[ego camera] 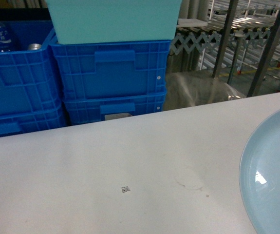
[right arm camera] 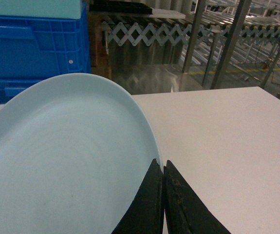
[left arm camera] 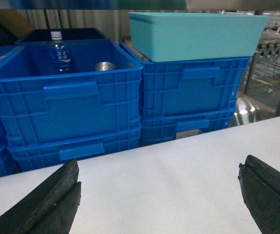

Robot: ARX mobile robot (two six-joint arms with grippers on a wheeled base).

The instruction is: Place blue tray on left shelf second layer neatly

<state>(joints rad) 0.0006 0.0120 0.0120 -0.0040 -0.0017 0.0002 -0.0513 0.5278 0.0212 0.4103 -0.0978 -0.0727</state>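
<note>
The pale blue tray [ego camera: 275,180] shows at the right edge of the head view, over the white table [ego camera: 130,165]. In the right wrist view the blue tray [right arm camera: 66,161] fills the left half, and my right gripper [right arm camera: 163,163] is shut on its right rim, one finger inside the rim and one outside. My left gripper [left arm camera: 159,175] is open above bare table, its dark fingers [left arm camera: 57,195] wide apart with nothing between them. Neither gripper shows in the head view. The left shelf second layer cannot be made out.
Stacked dark-blue crates [ego camera: 111,78] stand behind the table's far edge, a teal bin [ego camera: 113,19] on top. The left crate [left arm camera: 64,97] holds a water bottle [left arm camera: 60,52] and a can [left arm camera: 105,66]. Metal rack uprights [ego camera: 271,44] and an accordion conveyor [right arm camera: 144,35] lie at back right.
</note>
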